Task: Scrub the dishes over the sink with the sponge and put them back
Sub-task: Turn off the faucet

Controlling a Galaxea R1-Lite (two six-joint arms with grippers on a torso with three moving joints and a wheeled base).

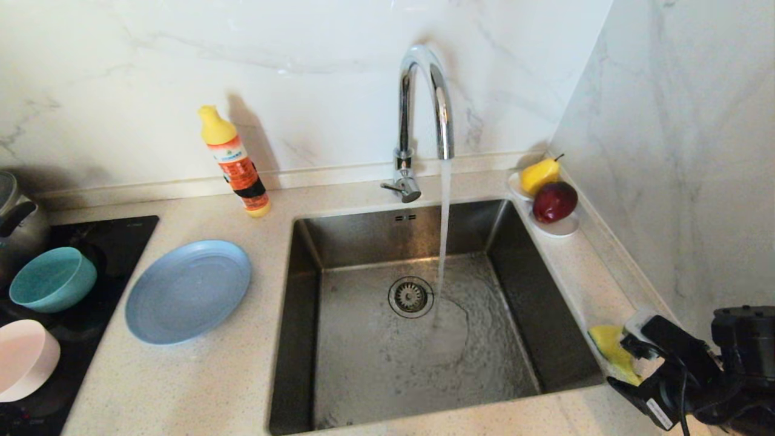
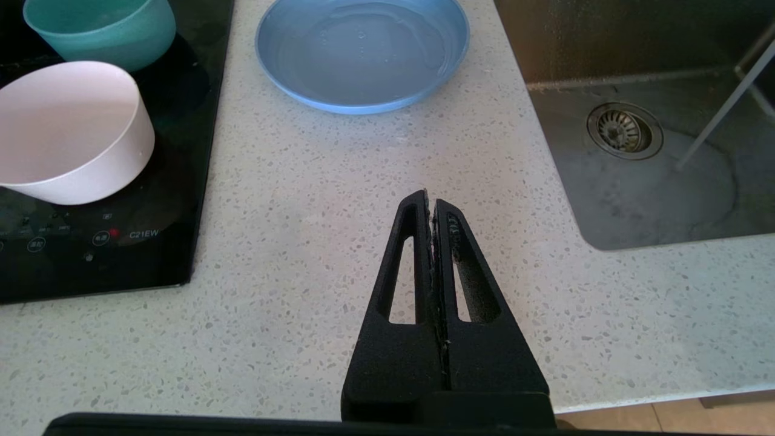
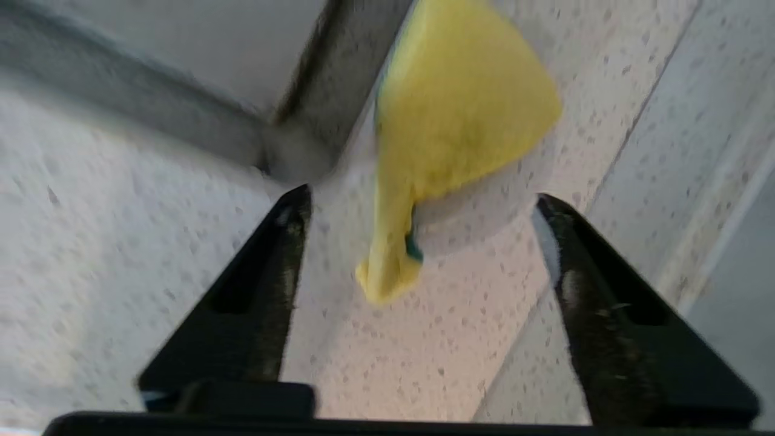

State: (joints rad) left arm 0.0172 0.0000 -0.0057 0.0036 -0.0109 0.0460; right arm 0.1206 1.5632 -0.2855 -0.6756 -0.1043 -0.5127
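We counted 3 dishes to the left of the sink (image 1: 339, 242): 1 grey-blue plate (image 1: 188, 291) on the counter (image 1: 200, 387) just beside the basin, and 2 bowls farther left on the black cooktop (image 1: 115, 236), a teal bowl (image 1: 53, 279) and a pink bowl (image 1: 25, 359). There was 1 sponge (image 1: 613, 351), yellow with a green edge, lying on the counter strip at the sink's right rim, near its front corner. We saw 1 tap (image 1: 424, 103) behind the sink running water into it, 1 orange detergent bottle (image 1: 233, 160) behind and left of it, and 1 small white dish (image 1: 560, 225) at its back right corner carrying 1 pear (image 1: 540, 174) and 1 apple (image 1: 554, 201).

Our right gripper (image 3: 418, 212) stood with its jaws spread wide, gripping nothing; the sponge's near end lay between the 2 fingers and the rest reached beyond the tips. Our left gripper (image 2: 431, 203) was pressed closed and empty above the counter left of the sink, well apart from the plate.
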